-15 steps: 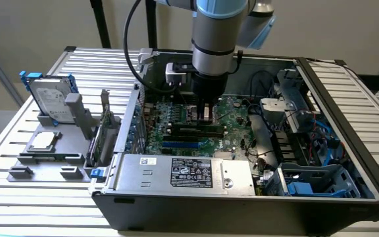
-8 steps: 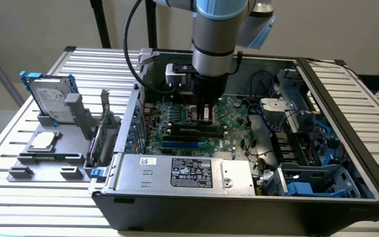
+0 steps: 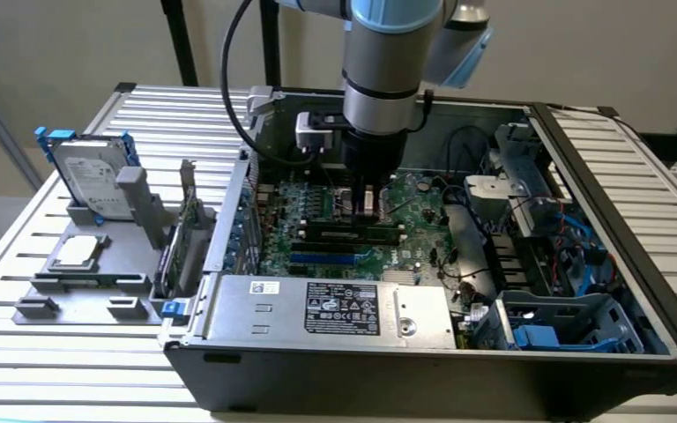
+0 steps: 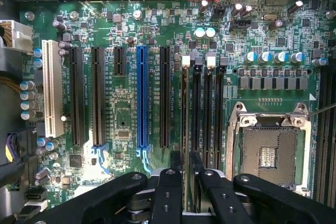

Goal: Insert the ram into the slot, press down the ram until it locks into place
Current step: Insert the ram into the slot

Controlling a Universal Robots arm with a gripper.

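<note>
Gripper (image 4: pixel 185 167) is seen part open around the ram (image 4: pixel 185 114), one fingertip (image 4: pixel 176 162) on each side. The ram is held on edge in the slot (image 4: pixel 185 62), the outermost of four parallel black sockets, on the side nearest the blue slot (image 4: pixel 142 98). The CPU socket (image 4: pixel 268 153) is noted beyond the other three. In the exterior view the work is found at frame centre, inside the open computer case (image 3: pixel 433 370).

Silver arm (image 3: pixel 383 97), black tool (image 4: pixel 185 184)

Arm (image 3: pixel 391 53) vertical, fingers (image 4: pixel 167 192) narrowly together
</note>
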